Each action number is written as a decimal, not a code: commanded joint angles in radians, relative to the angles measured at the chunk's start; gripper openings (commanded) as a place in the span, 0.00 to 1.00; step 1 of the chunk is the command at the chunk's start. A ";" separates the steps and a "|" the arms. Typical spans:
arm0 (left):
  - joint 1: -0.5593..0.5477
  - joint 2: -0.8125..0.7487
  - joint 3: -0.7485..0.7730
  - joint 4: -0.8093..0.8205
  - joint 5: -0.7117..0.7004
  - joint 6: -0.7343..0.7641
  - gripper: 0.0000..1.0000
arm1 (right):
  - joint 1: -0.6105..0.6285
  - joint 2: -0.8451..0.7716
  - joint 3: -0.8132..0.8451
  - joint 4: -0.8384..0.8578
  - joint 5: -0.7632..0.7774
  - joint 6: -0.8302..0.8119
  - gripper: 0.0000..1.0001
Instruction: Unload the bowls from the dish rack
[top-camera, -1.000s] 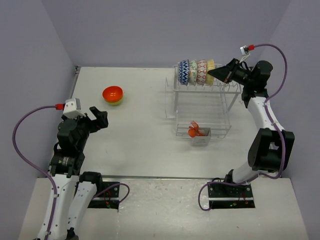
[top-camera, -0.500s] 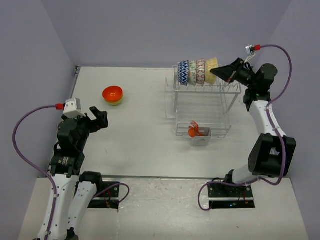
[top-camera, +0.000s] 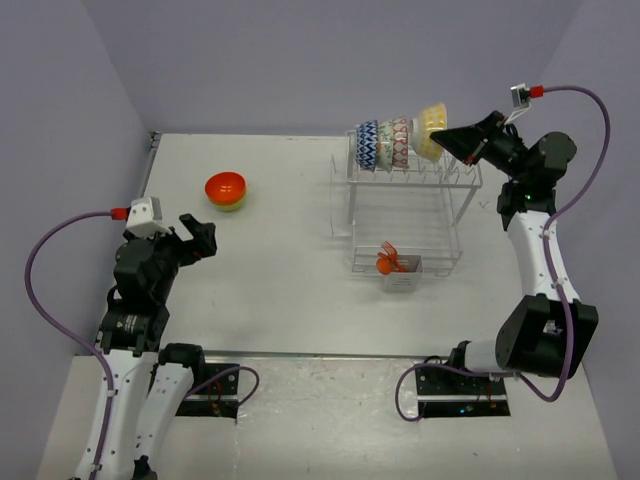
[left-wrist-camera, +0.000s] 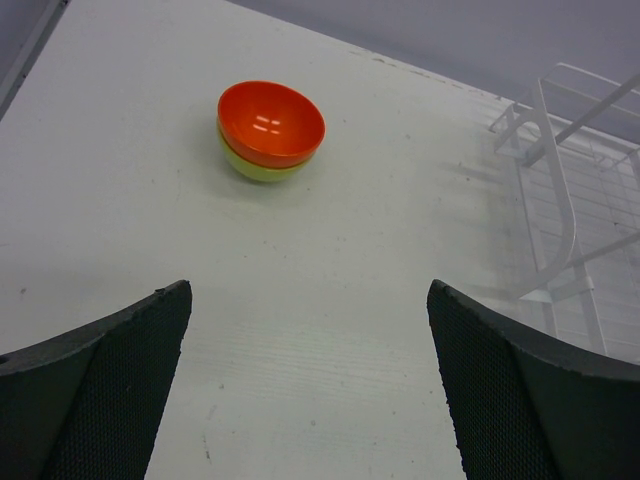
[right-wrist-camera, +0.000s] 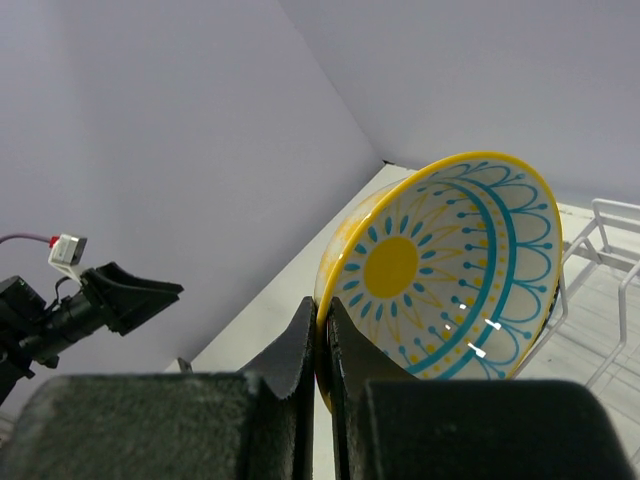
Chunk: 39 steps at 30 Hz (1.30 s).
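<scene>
**A:** What were the right fingers doing?

**B:** The right gripper (right-wrist-camera: 322, 318) was pinched shut on the rim of the pale yellow bowl (right-wrist-camera: 440, 260). One finger lay on each face of the wall, at the bottom centre of its wrist view. The bowl stood tilted, its inside facing the camera, with a yellow centre and teal pattern.

**A:** And where did that bowl sit against the rack?

**B:** In the top view it was at the upper right, at the right end of the row on the dish rack (top-camera: 400, 215). It leaned away from its neighbours and sat a little higher than them. I could not tell whether it touched the wires. Beside it, on edge in the top slots, stood the red-pink patterned bowl (top-camera: 402, 140), then the green-white patterned bowl (top-camera: 386, 143), then the blue-white zigzag bowl (top-camera: 367, 145).

**A:** The other arm?

**B:** The left gripper (left-wrist-camera: 308, 290) had its fingers (left-wrist-camera: 110, 390) spread wide with nothing between them, over the table (left-wrist-camera: 330, 330). Beyond them, in the upper left of that wrist view, the orange bowl (left-wrist-camera: 272, 120) sat nested upright in the lime-green bowl (left-wrist-camera: 252, 166). That pair was well apart from the rack, whose wires showed at the right edge.

**A:** Anything else on the rack?

**B:** The white cutlery caddy (top-camera: 404, 278) hung at its lower edge in the top view, with orange utensils (top-camera: 387, 262) in it.
</scene>
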 joint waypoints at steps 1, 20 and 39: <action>-0.005 -0.002 0.006 0.045 0.010 0.021 1.00 | 0.005 -0.050 0.056 0.049 -0.044 0.016 0.00; -0.005 0.060 0.112 -0.043 -0.170 -0.026 1.00 | 0.724 -0.325 0.201 -0.854 0.565 -0.947 0.00; -0.028 -0.071 0.129 -0.254 -0.703 -0.211 1.00 | 1.403 0.514 0.344 -0.831 1.498 -1.247 0.00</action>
